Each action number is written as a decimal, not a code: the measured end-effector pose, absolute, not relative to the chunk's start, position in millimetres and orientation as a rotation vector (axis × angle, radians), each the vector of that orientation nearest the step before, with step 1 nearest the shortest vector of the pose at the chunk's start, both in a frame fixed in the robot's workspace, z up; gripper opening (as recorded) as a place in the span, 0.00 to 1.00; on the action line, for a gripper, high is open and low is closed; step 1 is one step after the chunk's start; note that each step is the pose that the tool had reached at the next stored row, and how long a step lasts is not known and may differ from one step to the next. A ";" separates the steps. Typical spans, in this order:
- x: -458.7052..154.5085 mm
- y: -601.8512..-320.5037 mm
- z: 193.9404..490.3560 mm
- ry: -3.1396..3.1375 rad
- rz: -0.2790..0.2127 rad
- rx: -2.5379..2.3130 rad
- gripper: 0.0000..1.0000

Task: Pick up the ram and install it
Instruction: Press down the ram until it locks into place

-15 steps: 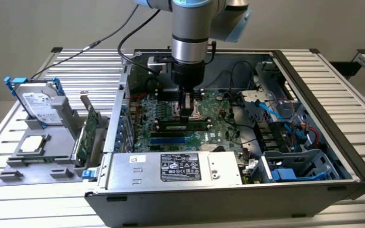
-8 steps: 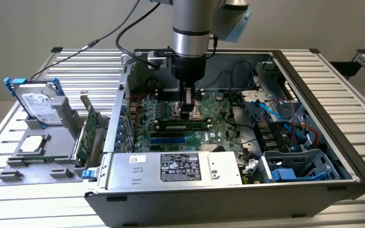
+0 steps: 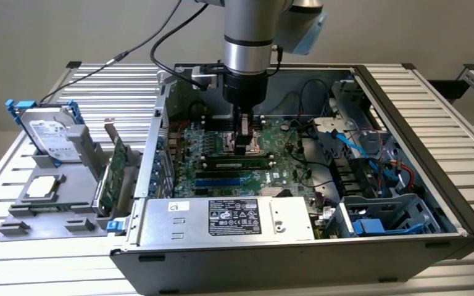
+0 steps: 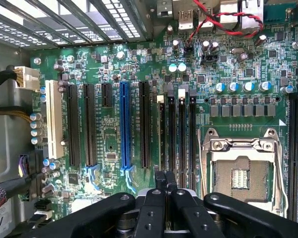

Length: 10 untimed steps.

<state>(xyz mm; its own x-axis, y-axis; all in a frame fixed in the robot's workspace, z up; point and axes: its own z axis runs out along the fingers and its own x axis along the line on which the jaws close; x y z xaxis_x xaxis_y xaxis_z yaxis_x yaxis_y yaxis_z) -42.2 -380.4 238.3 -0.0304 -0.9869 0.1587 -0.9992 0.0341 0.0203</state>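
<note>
The ram (image 3: pixel 237 163), a slim dark green stick with black chips, sits in a slot on the motherboard (image 3: pixel 220 179) inside the open computer case. My gripper (image 3: pixel 244 147) hangs straight down over the board, its tip just behind the ram and close to it. I cannot tell whether it touches the stick. In the wrist view the black fingers (image 4: pixel 159 181) are pressed together with nothing between them, above the row of black memory slots (image 4: pixel 171 134).
A silver hard drive (image 3: pixel 47 132) and a green expansion card (image 3: pixel 118 169) stand in a grey holder (image 3: pixel 47 213) at the exterior view's left. The power supply (image 3: pixel 229 216) fills the case front. Blue cables (image 3: pixel 348 145) and drive bays lie right. The CPU socket (image 4: pixel 241 173) is beside the slots.
</note>
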 end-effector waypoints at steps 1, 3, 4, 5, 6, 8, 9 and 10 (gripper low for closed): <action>-42.2 -380.3 238.3 -2.162 0.145 2.093 0.11; -42.2 -380.4 238.3 -2.162 0.145 2.093 0.11; -42.2 -380.4 238.3 -2.162 0.145 2.093 0.11; -42.2 -380.4 238.3 -2.162 0.145 2.093 0.11; -42.2 -380.4 238.3 -2.162 0.145 2.093 0.11; -42.2 -380.7 238.4 -2.163 0.143 2.094 0.11; -42.2 -381.4 238.8 -2.165 0.141 2.095 0.11; -42.2 -381.8 239.1 -2.168 0.140 2.091 0.11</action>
<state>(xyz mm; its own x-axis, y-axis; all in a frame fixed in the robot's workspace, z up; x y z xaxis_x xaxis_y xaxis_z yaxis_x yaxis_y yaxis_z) -42.2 -381.8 239.1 -0.0341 -0.9874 0.1546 -0.9991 0.0377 0.0205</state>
